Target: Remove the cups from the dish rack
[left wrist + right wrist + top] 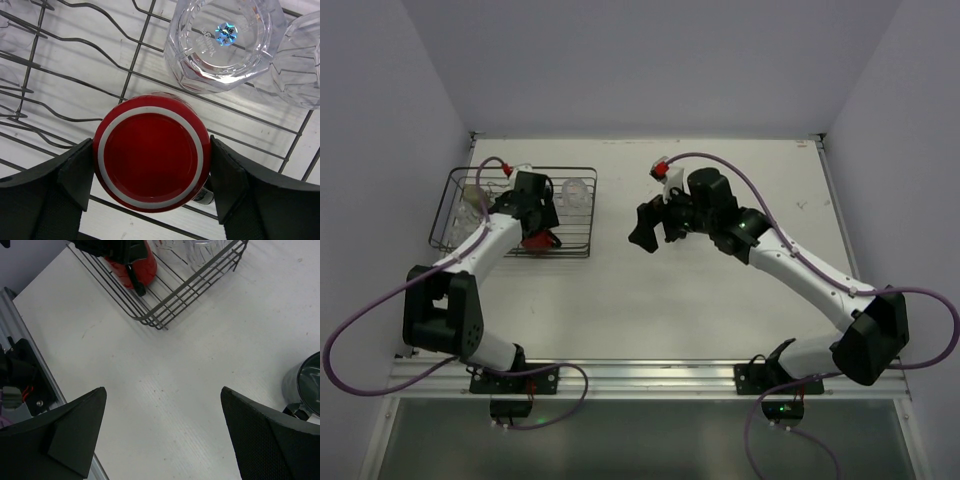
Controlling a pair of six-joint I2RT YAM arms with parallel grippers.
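Step in hand, by judgement: lift red mug (pixel 151 159) out of rack (pixel 550 169). Mug stands base-up on rack floor at near-right corner, white ring on base facing wrist cam. Left claw (pixel 151 170) pinches it, one pad touching each side, roughly centred. Clear tumbler (pixel 225 40) stands upturned just behind the mug, apart from it. Another clear glass (pixel 305 60) is at right edge, touching or nearly touching the tumbler; cannot tell which. Prongs (pixel 50 117) lie left of mug.

To do it well: keep the pinch firm, since the glazed wall looks slippery. Lift straight up until the rim clears the wires and rack wall, and only then swing toward the tabletop (pixel 175 370). No tilt toward the tumbler. Handle only partly visible, so it may catch a wire; go slowly at the start.

Right claw (pixel 162 425) is spread, holding nothing, hanging over bare tabletop well right of rack. Dark mug (pixel 307 385) sits on tabletop just beside its right finger, already out.
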